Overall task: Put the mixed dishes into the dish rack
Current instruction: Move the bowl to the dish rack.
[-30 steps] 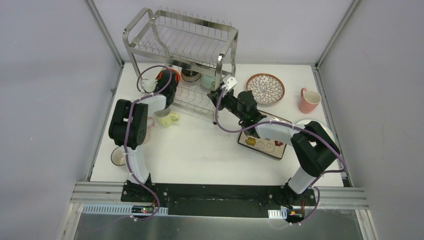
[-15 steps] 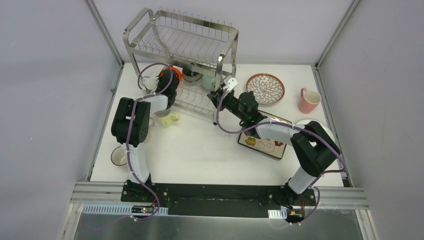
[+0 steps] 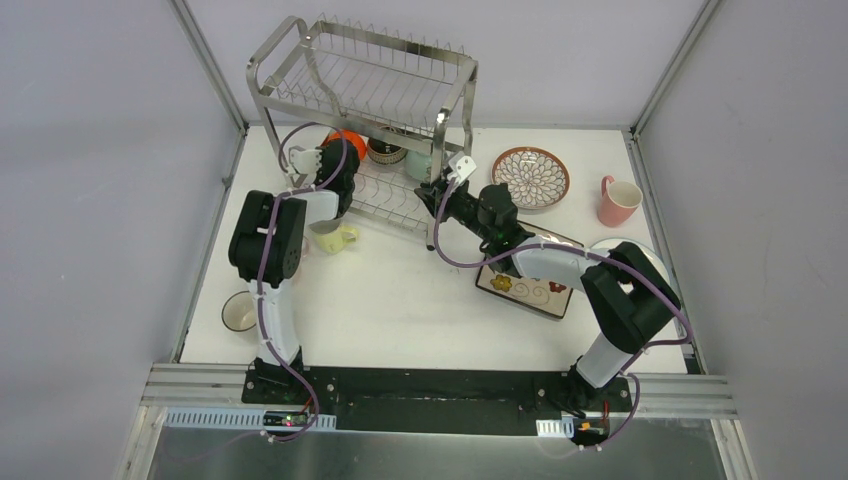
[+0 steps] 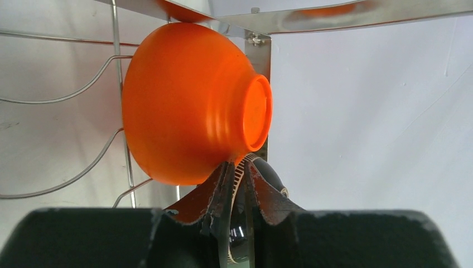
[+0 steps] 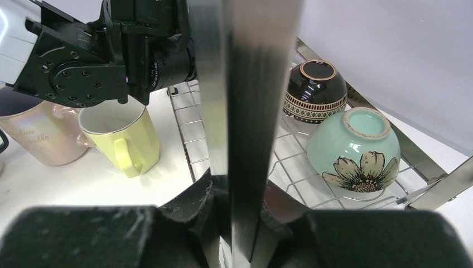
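On the left, the tan bowl (image 3: 238, 312) is seen near the table (image 3: 400, 300) edge, well apart from the dish rack (image 3: 370, 80), and the yellow-green mug (image 5: 125, 137) is stood just beside the rack's lower shelf. The step in hand is judged to be the seating of the orange bowl (image 4: 189, 106). It is tipped on its side against the wires at the shelf's left end, with the left gripper (image 4: 234, 184) just beneath it, fingers parted by a thin slit only; whether anything is pinched there cannot be told. Further right, a dark patterned bowl (image 5: 315, 84) and the mint bowl (image 5: 354, 145) are lodged upside down on the same shelf. The rack's front post is clamped between the fingers of the right gripper (image 5: 237, 204), so the rack is apparently being steadied. On the right, the petal-pattern plate (image 3: 530, 177), the square floral plate (image 3: 525, 288) and the pink mug (image 3: 618, 200) are not yet loaded. Next, a clean letting-go is called for, and a retreat made without the bowl being nudged off its wires.
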{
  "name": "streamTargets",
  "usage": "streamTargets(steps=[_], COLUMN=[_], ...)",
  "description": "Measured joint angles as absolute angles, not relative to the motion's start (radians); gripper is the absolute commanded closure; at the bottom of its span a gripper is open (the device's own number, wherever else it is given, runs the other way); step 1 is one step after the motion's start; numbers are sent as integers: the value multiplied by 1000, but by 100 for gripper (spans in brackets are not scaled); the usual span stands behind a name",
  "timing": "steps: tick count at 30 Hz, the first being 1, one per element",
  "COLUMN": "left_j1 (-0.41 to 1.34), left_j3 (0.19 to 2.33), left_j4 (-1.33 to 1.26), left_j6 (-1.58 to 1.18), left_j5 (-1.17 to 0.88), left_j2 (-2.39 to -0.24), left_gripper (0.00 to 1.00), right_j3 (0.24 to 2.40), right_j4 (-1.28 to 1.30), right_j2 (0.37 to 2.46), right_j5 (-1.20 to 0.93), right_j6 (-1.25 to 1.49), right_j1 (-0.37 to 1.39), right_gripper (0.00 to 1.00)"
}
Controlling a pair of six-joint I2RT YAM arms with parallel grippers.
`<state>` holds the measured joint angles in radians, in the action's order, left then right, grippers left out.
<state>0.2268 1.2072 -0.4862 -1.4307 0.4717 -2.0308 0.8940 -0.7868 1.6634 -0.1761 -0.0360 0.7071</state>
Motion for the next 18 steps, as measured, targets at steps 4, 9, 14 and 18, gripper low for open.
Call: streamTargets(steps=[4, 9, 14, 18], left_j1=[221, 223, 223, 223], left_j3=[1208, 1214, 1216, 1214], left_j4=[-524, -558, -546, -496], left_j6=[-1423, -1415, -1410, -1403], left_j5=[453, 427, 403, 394], left_j2=[-2046, -2063, -2061, -2043], left_gripper=[85, 84, 80, 77], right_j3=[891, 889, 888, 888], right_j4=[-793, -797, -799, -799], right_j2=[1663, 1663, 1663, 1663], right_j5=[-181, -182, -189, -194], right_j6=[-36, -35, -32, -30], right_j1=[706, 705, 704, 702], right_gripper=[100, 100, 100, 100])
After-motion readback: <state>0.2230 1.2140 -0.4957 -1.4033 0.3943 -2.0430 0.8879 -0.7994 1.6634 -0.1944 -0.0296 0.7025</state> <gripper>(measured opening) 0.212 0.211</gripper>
